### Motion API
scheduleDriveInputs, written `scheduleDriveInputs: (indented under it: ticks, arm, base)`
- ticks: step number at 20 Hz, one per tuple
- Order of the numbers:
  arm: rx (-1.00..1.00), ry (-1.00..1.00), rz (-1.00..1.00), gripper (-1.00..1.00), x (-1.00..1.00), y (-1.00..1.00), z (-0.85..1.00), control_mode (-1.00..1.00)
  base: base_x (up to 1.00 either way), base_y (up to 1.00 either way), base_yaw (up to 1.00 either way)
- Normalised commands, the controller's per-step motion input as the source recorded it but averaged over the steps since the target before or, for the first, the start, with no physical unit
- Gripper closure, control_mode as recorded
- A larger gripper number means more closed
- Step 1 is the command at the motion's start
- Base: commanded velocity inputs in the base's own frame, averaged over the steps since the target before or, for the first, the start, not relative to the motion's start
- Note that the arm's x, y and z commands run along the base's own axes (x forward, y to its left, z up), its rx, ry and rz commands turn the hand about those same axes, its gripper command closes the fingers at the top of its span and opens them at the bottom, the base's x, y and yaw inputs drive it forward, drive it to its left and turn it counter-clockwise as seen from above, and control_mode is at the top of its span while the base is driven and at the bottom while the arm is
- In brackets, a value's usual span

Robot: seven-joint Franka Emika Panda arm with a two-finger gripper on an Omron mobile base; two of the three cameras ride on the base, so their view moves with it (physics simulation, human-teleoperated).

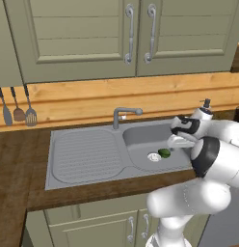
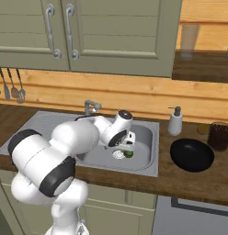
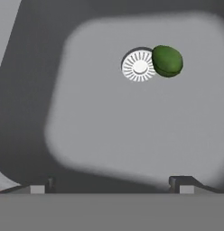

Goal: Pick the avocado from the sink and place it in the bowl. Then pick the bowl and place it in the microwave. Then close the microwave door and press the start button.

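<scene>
Both base cameras look forward and down at the sink (image 1: pixel 87 157), one from behind-left of it, the other from behind-right (image 2: pixel 148 137), sharing its basin and faucet. The hand camera looks closely down into that basin (image 3: pixel 132 135), at the drain.

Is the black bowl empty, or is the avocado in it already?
Empty. The bowl on the counter shows only its dark inside, and the avocado lies on the sink floor, touching the drain.
</scene>
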Motion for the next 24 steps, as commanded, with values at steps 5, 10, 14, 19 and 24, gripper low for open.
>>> scheduleDriveInputs:
  ticks: [5, 10, 14, 19, 24]
  arm:
    - [-0.01, 0.02, 0.00, -1.00, 0.34, -0.02, -0.35, -1.00]
    - [0.00, 0.00, 0.03, -1.00, 0.14, -0.11, -0.28, -1.00]
    - [-0.03, 0.00, 0.02, -1.00, 0.24, -0.09, -0.17, -1.00]
    - [-0.06, -0.03, 0.04, -1.00, 0.28, 0.00, -0.22, -1.00]
    - [-0.06, -0.04, 0.05, -1.00, 0.24, 0.00, -0.28, -1.00]
  base:
    - [0.00, 0.00, 0.00]
    - [0.00, 0.00, 0.00]
    - [0.00, 0.00, 0.00]
    - [0.00, 0.00, 0.00]
    - [0.00, 0.00, 0.00]
